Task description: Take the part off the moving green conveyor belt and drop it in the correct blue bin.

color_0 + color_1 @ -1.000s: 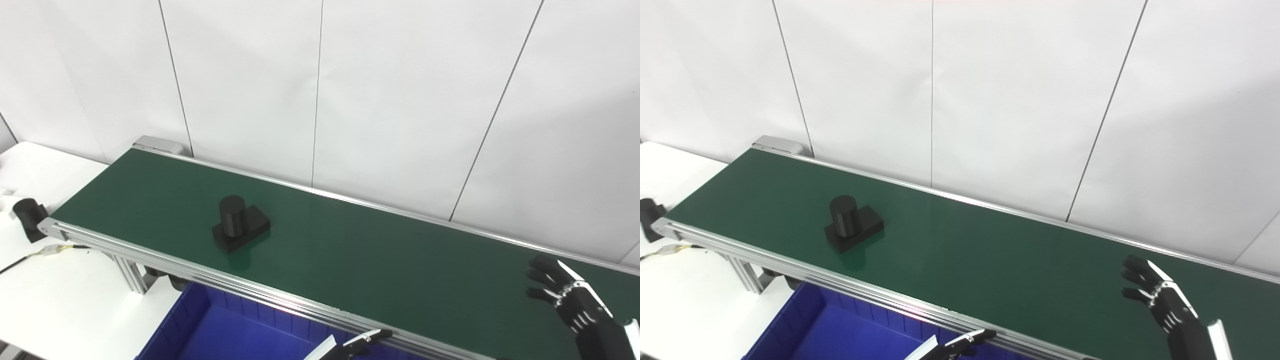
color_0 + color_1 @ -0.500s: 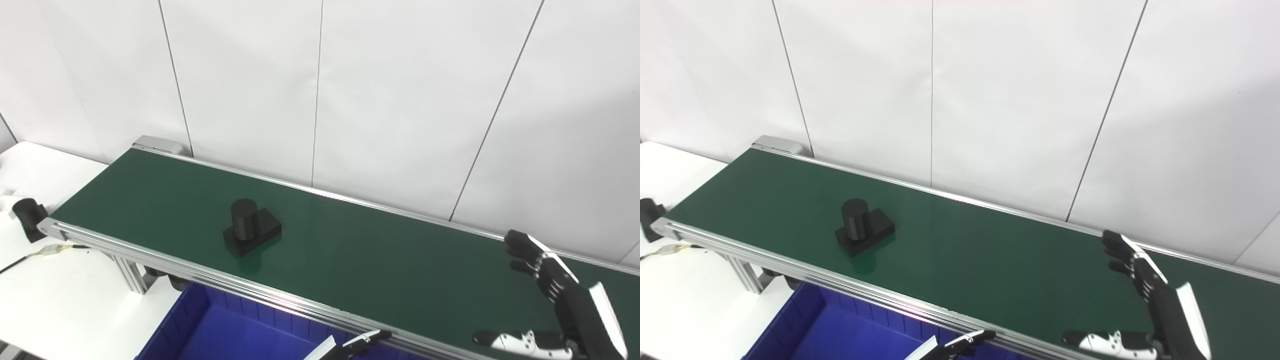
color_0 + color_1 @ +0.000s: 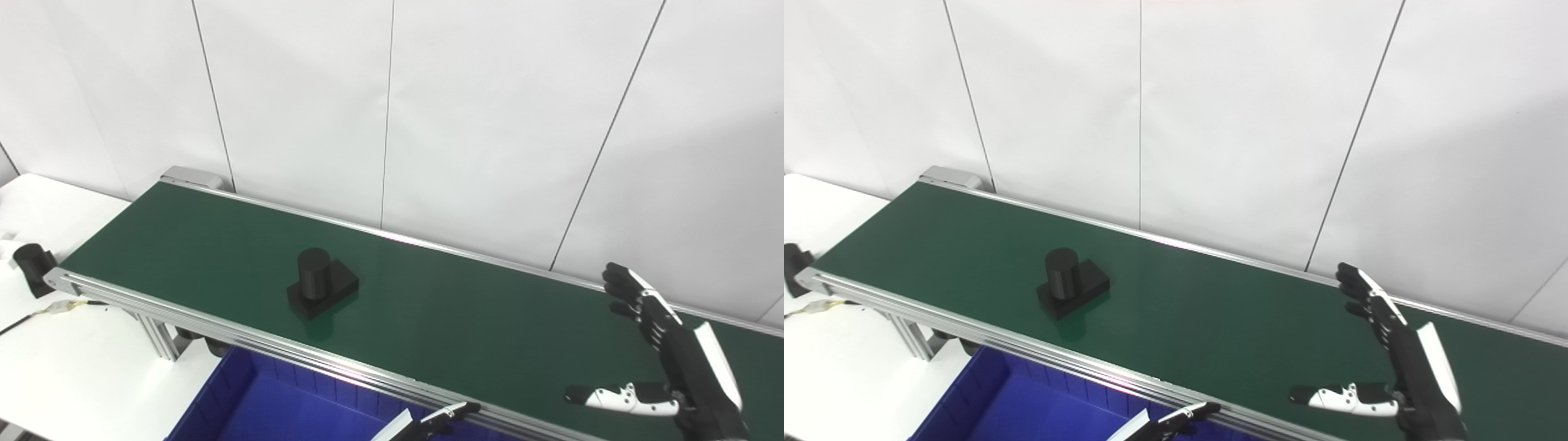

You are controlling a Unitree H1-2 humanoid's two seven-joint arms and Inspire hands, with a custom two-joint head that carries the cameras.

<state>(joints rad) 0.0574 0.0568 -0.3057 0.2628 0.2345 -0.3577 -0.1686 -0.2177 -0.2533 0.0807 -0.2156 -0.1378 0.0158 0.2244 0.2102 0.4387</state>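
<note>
Left eye view: dark green conveyor belt (image 3: pixel 465 312) crosses from upper left to lower right before white wall panels (image 3: pixel 490 122); black cylinder-on-block part (image 3: pixel 321 285) sits left of centre; black right hand (image 3: pixel 670 352) spread wide, empty. Right eye view: blue plastic bin (image 3: pixel 1029 410) lower left; left hand (image 3: pixel 1176 422) barely visible, grasp indeterminate.

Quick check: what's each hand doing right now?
Left hand: barely in view, cannot be told.
Right hand: open, holding nothing, above the green conveyor belt.

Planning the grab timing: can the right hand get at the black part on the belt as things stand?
Probably not yet. The right hand is open above the green belt, well apart from the black part. Nothing lies between them.
</note>
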